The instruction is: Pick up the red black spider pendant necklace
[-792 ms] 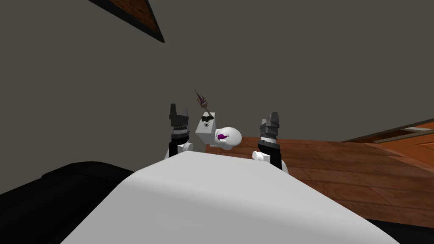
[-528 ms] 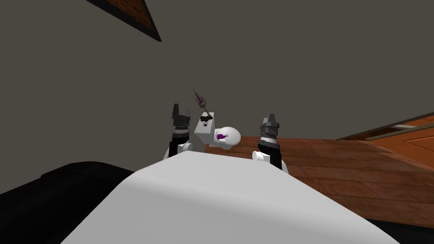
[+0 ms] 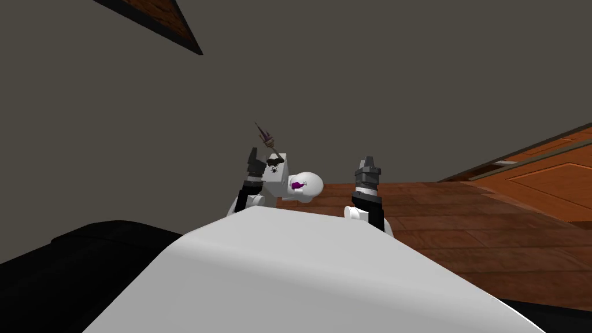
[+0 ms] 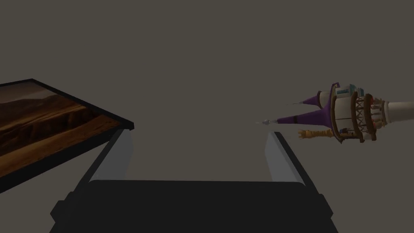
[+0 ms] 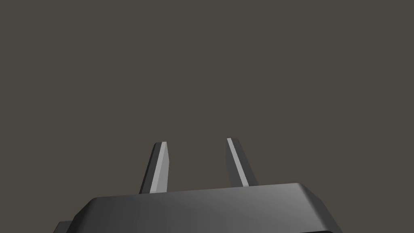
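Note:
The spider pendant necklace (image 3: 273, 169) is a small black spider shape lying on the top of a white box-shaped tank (image 3: 278, 180), which joins a rounded white bowl (image 3: 311, 186). My left gripper (image 3: 253, 157) is right beside the tank's left side, at the pendant's height. In the left wrist view the left gripper (image 4: 198, 147) stands open, holding nothing, and faces a grey wall. My right gripper (image 3: 367, 165) is raised to the right of the bowl, well apart from it. Its fingers (image 5: 160, 162) have a gap with nothing between them.
A purple and white rocket-like toy (image 3: 268, 139) (image 4: 347, 113) sticks up just behind the tank, close to my left fingertips. A small purple object (image 3: 297, 185) lies on the bowl. A framed picture (image 4: 40, 121) hangs on the wall. Wooden floor (image 3: 462, 231) and a door (image 3: 549, 179) lie right.
My left gripper has moved right, up against the tank's side. The head camera has turned, so the picture frame slid left and the door came further into view. The right arm stayed in place, but its gripper turned at the wrist.

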Robot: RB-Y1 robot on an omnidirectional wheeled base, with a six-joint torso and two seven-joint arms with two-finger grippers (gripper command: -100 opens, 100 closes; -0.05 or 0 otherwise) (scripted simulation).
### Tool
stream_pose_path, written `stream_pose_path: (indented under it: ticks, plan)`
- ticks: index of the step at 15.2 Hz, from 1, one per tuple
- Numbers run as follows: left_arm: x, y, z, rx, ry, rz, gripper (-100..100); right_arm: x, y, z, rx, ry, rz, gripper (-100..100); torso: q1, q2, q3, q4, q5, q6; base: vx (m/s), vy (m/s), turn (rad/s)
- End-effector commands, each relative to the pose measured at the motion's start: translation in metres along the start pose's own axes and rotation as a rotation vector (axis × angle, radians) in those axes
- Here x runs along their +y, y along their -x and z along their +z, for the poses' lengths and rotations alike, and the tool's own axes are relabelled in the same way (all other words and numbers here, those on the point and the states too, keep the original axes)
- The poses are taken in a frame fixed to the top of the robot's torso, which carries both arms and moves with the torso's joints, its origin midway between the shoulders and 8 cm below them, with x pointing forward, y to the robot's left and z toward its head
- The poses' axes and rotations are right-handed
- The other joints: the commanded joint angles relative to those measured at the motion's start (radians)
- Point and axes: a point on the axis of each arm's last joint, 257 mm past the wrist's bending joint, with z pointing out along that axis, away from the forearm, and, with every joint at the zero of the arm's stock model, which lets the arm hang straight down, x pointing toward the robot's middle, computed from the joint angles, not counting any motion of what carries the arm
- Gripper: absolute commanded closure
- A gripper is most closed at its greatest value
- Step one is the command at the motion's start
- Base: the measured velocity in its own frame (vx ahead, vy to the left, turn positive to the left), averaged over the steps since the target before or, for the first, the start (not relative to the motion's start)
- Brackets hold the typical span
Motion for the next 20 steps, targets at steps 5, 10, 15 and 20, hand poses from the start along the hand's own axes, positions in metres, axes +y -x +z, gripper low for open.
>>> stream_pose_path:
  ticks: [5,10,15,20]
  plan:
    - [0.064,-0.014,-0.01,0.04,0.162,-0.03,-100,0.0,0.0,0.0,0.0,0.0,0.0,0,0.0,0.0,0.0,0.0,0.0,0.0,-0.01,-0.07,-0.126]
    - [0.106,-0.023,-0.021,0.069,0.271,-0.035,-100,0.0,0.0,0.0,0.0,0.0,0.0,0,0.001,-0.002,-0.001,0.0,0.0,0.0,0.015,-0.058,-0.09]
    - [0.152,-0.022,-0.041,0.114,0.395,0.013,-100,0.0,0.0,0.0,0.0,0.0,0.0,0,0.005,-0.003,-0.002,-0.001,0.001,0.0,0.032,-0.009,-0.034]
    - [0.184,-0.009,-0.057,0.147,0.485,0.085,-100,0.0,0.0,0.0,0.0,0.0,-0.001,0,0.01,-0.004,-0.002,-0.001,0.002,-0.001,0.047,0.048,0.009]
